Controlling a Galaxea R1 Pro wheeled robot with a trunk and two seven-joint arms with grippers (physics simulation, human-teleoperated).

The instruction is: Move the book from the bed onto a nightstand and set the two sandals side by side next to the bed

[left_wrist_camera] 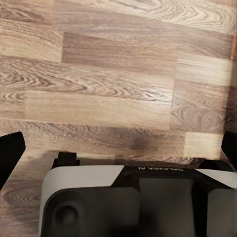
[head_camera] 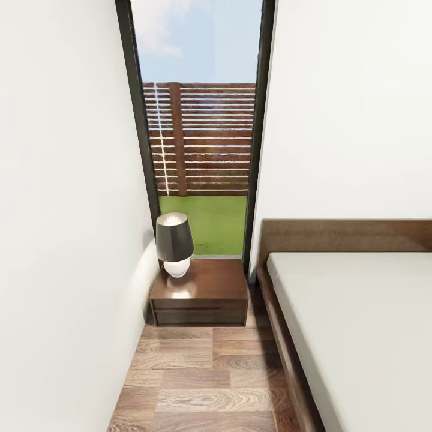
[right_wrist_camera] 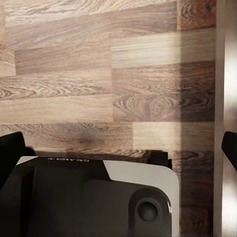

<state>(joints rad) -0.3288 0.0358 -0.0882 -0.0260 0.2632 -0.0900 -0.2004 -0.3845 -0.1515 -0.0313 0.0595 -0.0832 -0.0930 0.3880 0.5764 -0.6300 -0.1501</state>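
Note:
In the head view, the bedroom's dark reddish-brown nightstand (head_camera: 201, 291) stands against the window wall, left of the bed (head_camera: 360, 324). The bed has a bare pale mattress and a brown headboard. The book and the two sandals are out of view. My left gripper (left_wrist_camera: 118, 148) hangs open over the wood-plank floor with nothing between its black fingertips (left_wrist_camera: 10, 153). My right gripper (right_wrist_camera: 118, 148) is open in the same way above the floor, also with nothing in it.
A lamp (head_camera: 174, 243) with a dark shade and white base sits on the nightstand's back left. A tall dark-framed window (head_camera: 201, 150) rises behind it. A white wall (head_camera: 60, 240) closes the left side. A narrow strip of floor (head_camera: 204, 378) runs between wall and bed. My own base (left_wrist_camera: 98, 197) shows under the grippers.

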